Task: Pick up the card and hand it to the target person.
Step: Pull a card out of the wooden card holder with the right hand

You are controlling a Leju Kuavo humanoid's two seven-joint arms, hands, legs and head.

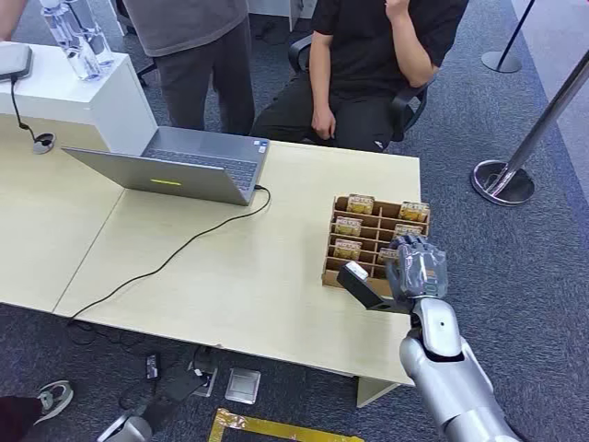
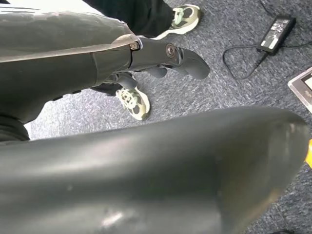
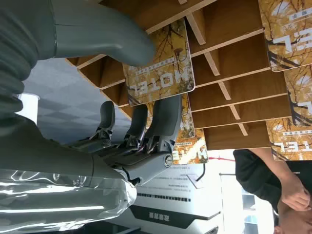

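**Right robot hand at the card rack, nothing lifted yet**

My right robot hand (image 1: 417, 267) hangs over the near right corner of the wooden rack (image 1: 340, 204), fingers apart and holding nothing. In the right wrist view the thumb (image 3: 107, 41) lies across the top of one card (image 3: 162, 66) printed "HOTEL", with the darker fingers (image 3: 162, 122) spread on the other side of it. I cannot tell whether either one touches the card; it sits in its slot, not pinched. More cards (image 1: 361, 203) fill other compartments of the rack.

My left robot hand (image 2: 173, 56) hangs low over the carpet, fingers loosely extended, nothing in it.

The rack stands on the pale surface (image 1: 264, 276) near its right end, with a laptop (image 1: 188, 166) further left. A seated person (image 1: 375, 64) in black is just behind the surface, a standing one beside them.

As I read it, the approach is done; the pinch, the lift and the handover are all left.
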